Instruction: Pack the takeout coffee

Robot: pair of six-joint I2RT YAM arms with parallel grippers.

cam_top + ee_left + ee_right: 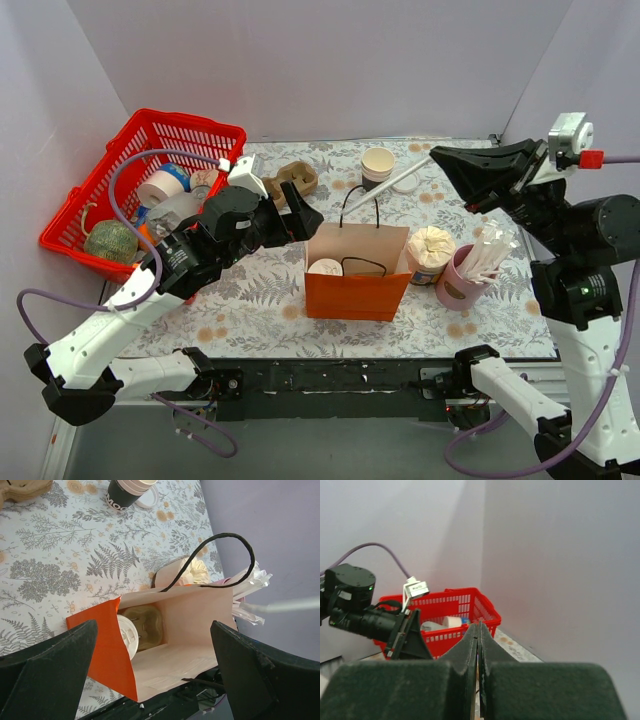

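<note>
The takeout coffee (pixel 325 267) stands inside the orange paper bag (pixel 355 290), at its left end, and only its white lid (pixel 127 635) shows. A brown moulded tray (pixel 146 625) lies in the bag beside it. My left gripper (pixel 303 222) hovers open just left of the bag's mouth. In the left wrist view this gripper (pixel 154 625) has both fingers spread wide with nothing between them. My right gripper (pixel 437 157) is raised at the back right, shut on the end of a thin white straw (pixel 388 184). Its jaws (pixel 479 626) are pressed together.
A red basket (pixel 200 124) of goods stands at the back left. A lidless cup (pixel 378 162), a loose lid (pixel 405 184) and a cardboard carrier (pixel 290 180) sit behind the bag. A pink cup of straws (pixel 462 282) and a tub of napkins (pixel 430 255) stand to its right.
</note>
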